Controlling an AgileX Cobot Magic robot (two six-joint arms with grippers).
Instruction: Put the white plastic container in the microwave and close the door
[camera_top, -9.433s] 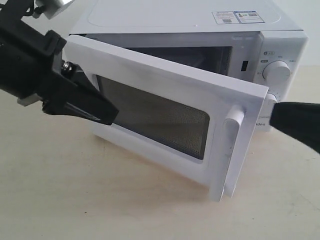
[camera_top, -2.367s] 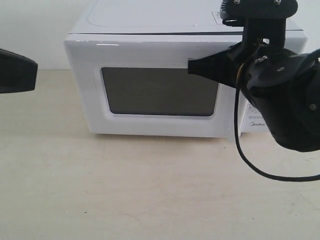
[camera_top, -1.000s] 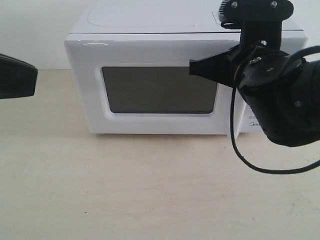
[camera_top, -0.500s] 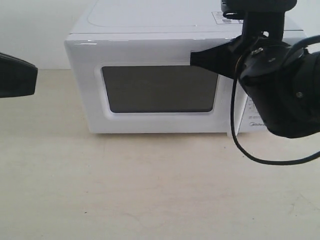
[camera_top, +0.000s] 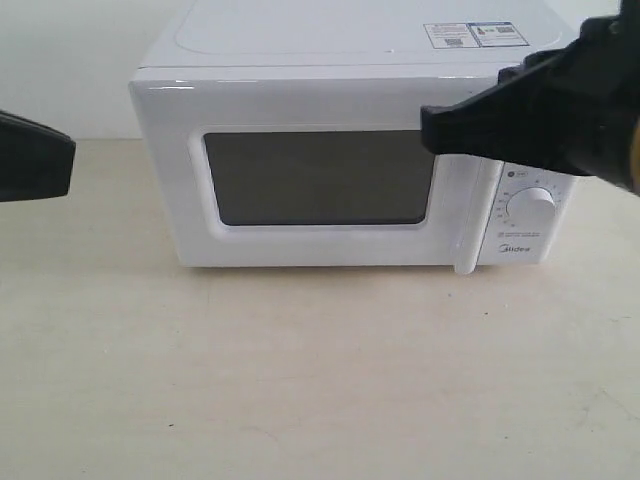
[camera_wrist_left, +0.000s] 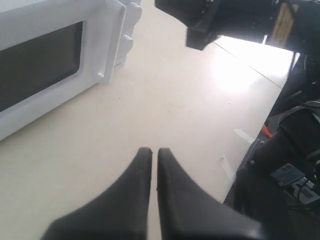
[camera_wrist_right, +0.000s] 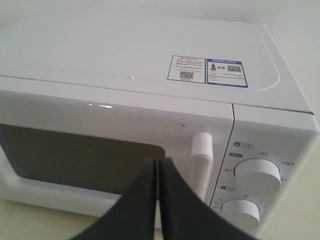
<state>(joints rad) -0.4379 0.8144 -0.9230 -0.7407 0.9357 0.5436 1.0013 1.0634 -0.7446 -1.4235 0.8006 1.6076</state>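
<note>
We catch one brand only: Midea logo (camera_top: 515, 251), small grey print, low on control panel (camera_top: 550, 240) of microwave (camera_top: 300, 95), just under dial (camera_top: 530, 207). Up on microwave top, two labels side by side: white sticker (camera_wrist_right: 186, 68) with QR code (camera_wrist_right: 186, 75), and blue-edged sticker (camera_wrist_right: 227, 73) with second QR code (camera_wrist_right: 234, 68). Fine print on both is too small for us. Tiny captions (camera_wrist_right: 243, 145) above dials and tick marks round them are also illegible to us.
</note>
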